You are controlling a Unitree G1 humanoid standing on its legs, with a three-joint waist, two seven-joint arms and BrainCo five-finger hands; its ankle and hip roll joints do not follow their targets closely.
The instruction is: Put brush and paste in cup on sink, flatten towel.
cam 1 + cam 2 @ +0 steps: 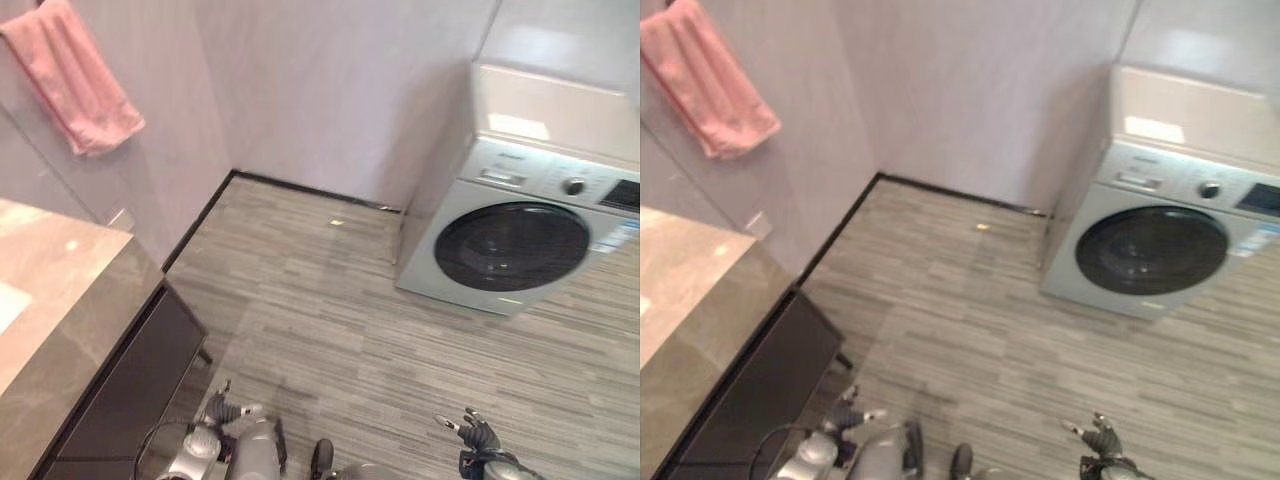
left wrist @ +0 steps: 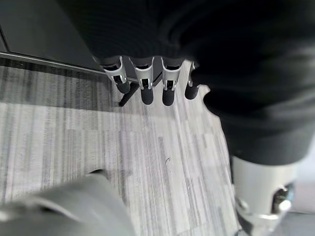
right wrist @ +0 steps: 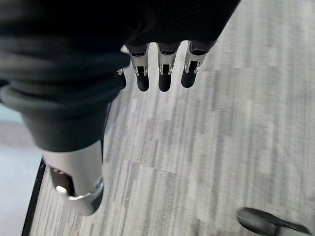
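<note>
Striped grey floor (image 1: 330, 330) carries a washing machine (image 1: 520, 235) at two o'clock; stone-topped bench (image 1: 60, 310) at nine o'clock

A white washing machine (image 1: 520, 215) stands at the right of the frame on grey striped plank flooring (image 1: 330, 330), against a pale wall (image 1: 330, 90).
</note>
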